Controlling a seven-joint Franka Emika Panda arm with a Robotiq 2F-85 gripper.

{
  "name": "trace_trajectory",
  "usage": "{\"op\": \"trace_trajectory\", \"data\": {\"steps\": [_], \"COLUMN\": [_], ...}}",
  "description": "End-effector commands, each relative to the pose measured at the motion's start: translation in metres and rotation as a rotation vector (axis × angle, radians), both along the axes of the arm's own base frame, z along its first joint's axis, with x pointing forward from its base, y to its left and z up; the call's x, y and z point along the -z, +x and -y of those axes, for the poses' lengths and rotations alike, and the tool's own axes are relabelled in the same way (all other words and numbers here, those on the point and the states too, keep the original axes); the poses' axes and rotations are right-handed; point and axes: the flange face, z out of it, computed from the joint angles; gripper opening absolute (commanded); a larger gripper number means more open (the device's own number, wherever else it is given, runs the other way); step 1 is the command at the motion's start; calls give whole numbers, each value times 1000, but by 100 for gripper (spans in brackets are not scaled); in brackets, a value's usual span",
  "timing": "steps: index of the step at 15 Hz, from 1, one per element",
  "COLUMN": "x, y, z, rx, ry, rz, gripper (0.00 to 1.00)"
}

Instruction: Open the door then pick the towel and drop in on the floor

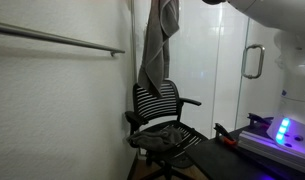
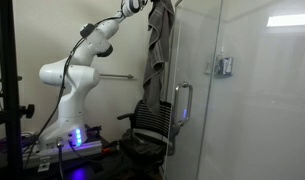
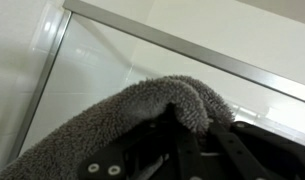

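A grey towel (image 1: 158,45) hangs long and bunched from the top of the frame in both exterior views (image 2: 157,45). My gripper (image 2: 149,5) is at its top end, high up near the glass door (image 2: 202,100), and is shut on the towel. In the wrist view the fluffy grey towel (image 3: 142,110) fills the space between my black fingers (image 3: 189,125). The glass door's metal handle (image 2: 181,103) shows in both exterior views (image 1: 253,61). The towel's lower end hangs in front of the back of an office chair (image 1: 157,100).
A black office chair (image 2: 150,125) stands below the towel, with a dark cloth on its seat (image 1: 162,135). A metal rail (image 1: 62,40) runs along the white wall. The robot base (image 2: 67,130) sits on a stand with blue lights.
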Motion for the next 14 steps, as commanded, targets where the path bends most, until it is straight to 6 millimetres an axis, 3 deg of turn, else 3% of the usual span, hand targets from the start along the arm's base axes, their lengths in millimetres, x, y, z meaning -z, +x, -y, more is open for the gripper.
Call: {"op": "trace_trajectory", "data": {"steps": [1,3,4,5,10,11,12,13,14], "x": [-7,-8,-3,-1,7,14,19,25,39], "y": [-32,-44,-40,-26,-26,-21,-12,-6,-16], "z": [3,7,14,-2,9,11,15,28,66], "rx": [38,58,70,34,60,58,67,107,146], "ry": [-6,-7,-7,-14,-7,-15,6,33,80], "rz": [156,227,243,158,195,175,191,225,250], "gripper": [2,2,2,8,8,2,2,2,2]}}
